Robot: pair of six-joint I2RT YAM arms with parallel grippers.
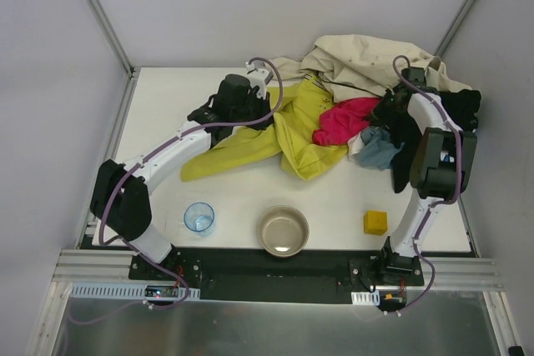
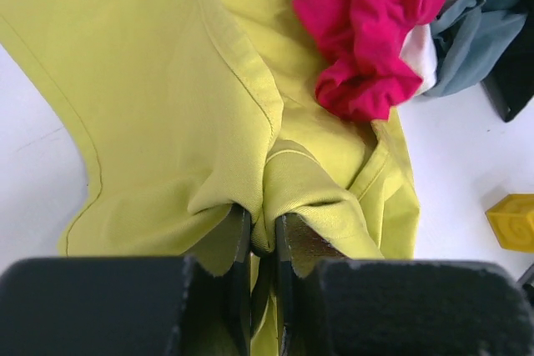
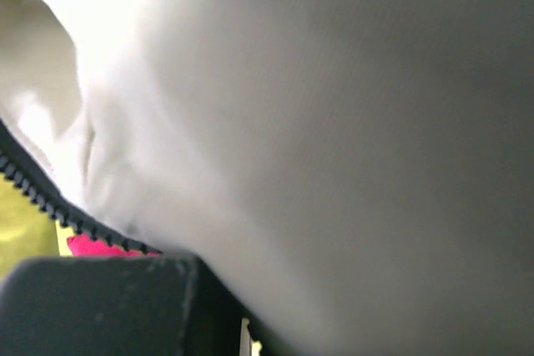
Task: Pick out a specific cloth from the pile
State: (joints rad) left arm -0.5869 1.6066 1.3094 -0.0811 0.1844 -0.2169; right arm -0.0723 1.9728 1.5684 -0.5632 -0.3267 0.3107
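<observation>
Folds of the cloth (image 1: 275, 135), a soft, plain yellow-green garment with stitched seams and a small button, spread limp across the worktop (image 1: 167, 97) just left of the pile (image 1: 375, 81). Its right part lies under the crumpled magenta cloth (image 1: 346, 118). Your left gripper (image 2: 263, 235) has its jaws pinched on a raised ridge of that yellow-green fabric, which puckers into creases around them. The pile is a rumpled heap, with a big beige cloth (image 1: 367, 54) at the back and black pieces (image 1: 409, 139) and a blue-grey piece (image 1: 380, 152) on the right. Your right gripper (image 1: 394, 110) sits buried in that heap. Its wrist view is smothered by pale, smooth fabric edged with a black zipper (image 3: 33, 193), so you cannot tell how its jaws stand. Nearer the arm bases sit a round metal bowl (image 1: 283, 231), a clear blue cup (image 1: 199, 217) and a yellow block (image 1: 375, 222).
</observation>
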